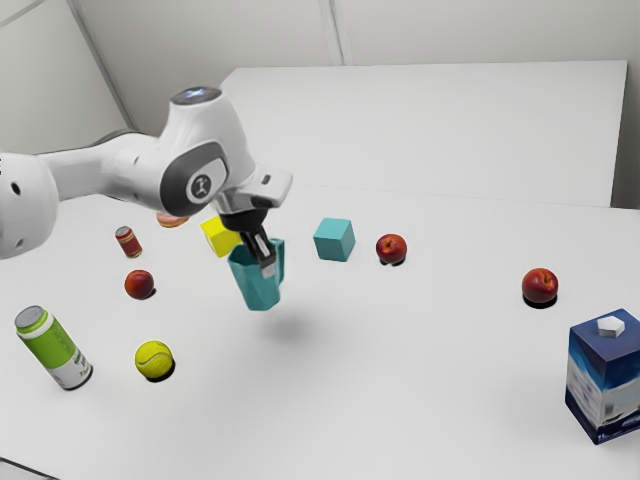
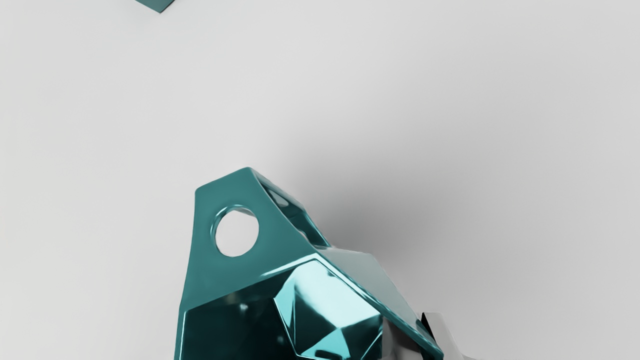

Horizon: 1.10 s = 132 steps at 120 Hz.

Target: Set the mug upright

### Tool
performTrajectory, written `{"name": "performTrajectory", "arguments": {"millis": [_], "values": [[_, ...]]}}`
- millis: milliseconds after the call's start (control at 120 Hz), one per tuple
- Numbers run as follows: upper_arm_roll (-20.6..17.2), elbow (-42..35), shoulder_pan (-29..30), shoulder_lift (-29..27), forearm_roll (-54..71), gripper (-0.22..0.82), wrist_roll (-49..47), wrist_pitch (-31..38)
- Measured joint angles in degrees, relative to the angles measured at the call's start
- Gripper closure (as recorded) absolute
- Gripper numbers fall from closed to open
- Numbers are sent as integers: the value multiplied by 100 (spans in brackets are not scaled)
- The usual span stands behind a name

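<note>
- The gripper (image 1: 266, 266) was closed on the mug (image 1: 258, 292), with the mug's wall pinched between its 2 fingers near the rim.
- The mug hung above the table (image 1: 400, 400), its soft shadow falling on the white surface below and apart from it.
- Its mouth faced up and its base down, but the body leaned, with the base slanting toward the exterior view's right.
- The handle (image 2: 205, 280) stuck out from the mug's side, toward the exterior view's right, with a round hole through it.
- Just behind the mug in the exterior view sat a yellow cube (image 1: 216, 237), partly hidden.
- Toward the exterior view's right stood a teal cube (image 1: 333, 240), with 1 red fruit (image 1: 391, 248) near it.
- Farther that way were another red fruit (image 1: 540, 285) and a blue carton (image 1: 590, 390), the carton standing upright.
- Toward the exterior view's left were a small red can (image 1: 128, 241), a reddish round fruit (image 1: 139, 284), a tennis ball (image 1: 154, 360) and a green and white can (image 1: 50, 345).
</note>
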Motion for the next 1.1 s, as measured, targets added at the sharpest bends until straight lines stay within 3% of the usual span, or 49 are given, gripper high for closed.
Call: {"name": "performTrajectory", "arguments": {"millis": [533, 750, 925, 1000, 1100], "values": [[-7, -690, 51, 210, 174, 78, -2241, 825], [0, -815, 5, 217, 92, 34, -2702, 1048], [37, -794, 16, 40, 76, 15, -2955, 1020], [17, -508, 94, -398, 39, 11, -3026, 538], [-179, 724, 175, -631, -44, 7, -3111, -636]]}}
